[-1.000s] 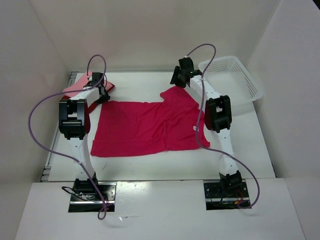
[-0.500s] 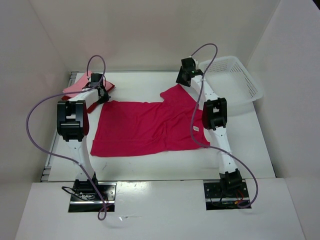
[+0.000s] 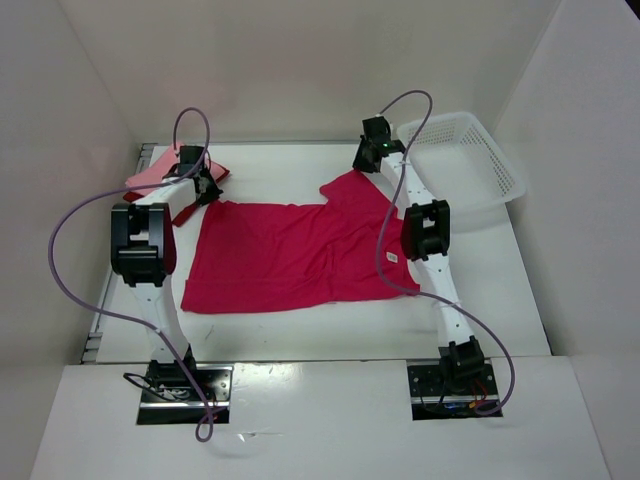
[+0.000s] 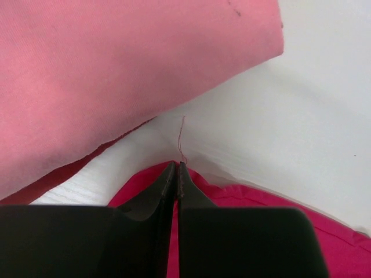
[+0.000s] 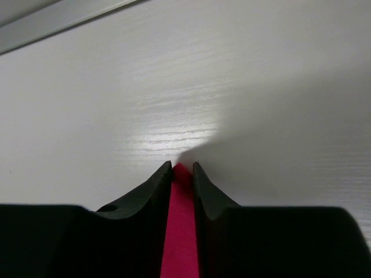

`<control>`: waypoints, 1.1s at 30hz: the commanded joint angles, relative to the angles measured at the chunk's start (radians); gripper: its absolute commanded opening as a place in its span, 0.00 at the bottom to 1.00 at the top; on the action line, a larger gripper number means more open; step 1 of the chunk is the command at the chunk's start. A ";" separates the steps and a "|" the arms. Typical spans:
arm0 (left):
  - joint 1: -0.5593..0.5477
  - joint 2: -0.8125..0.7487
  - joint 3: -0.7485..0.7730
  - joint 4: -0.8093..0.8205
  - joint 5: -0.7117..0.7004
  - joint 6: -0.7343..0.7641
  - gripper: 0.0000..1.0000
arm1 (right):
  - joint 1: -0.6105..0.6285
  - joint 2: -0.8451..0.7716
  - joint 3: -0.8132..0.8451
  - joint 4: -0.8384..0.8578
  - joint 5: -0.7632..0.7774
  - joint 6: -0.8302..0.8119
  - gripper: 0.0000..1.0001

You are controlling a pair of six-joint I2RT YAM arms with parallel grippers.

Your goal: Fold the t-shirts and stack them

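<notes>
A magenta-crimson t-shirt (image 3: 290, 255) lies spread flat across the middle of the table. My left gripper (image 3: 207, 190) is at its far left corner. In the left wrist view that gripper (image 4: 176, 165) is shut on a thin fold of the crimson cloth (image 4: 243, 200). My right gripper (image 3: 364, 166) is at the shirt's far right corner. In the right wrist view that gripper (image 5: 182, 168) pinches a strip of the crimson cloth (image 5: 181, 231) between its jaws. A folded light pink t-shirt (image 3: 150, 172) (image 4: 116, 69) lies on a dark red t-shirt (image 3: 216, 172) (image 4: 52, 176) at the far left.
A white lattice basket (image 3: 470, 160) stands at the far right, close to my right arm. White walls enclose the table on three sides. The folded pile lies just beyond my left gripper. A purple cable loops off each arm.
Both grippers have closed on the far corners of the crimson shirt. The right wrist has shifted slightly right, the left wrist slightly farther back. The shirt lies as before.
</notes>
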 commanded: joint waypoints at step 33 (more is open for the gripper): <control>0.076 -0.356 -0.299 0.094 0.190 -0.046 0.05 | -0.054 -1.080 -1.244 0.179 -0.199 0.017 0.00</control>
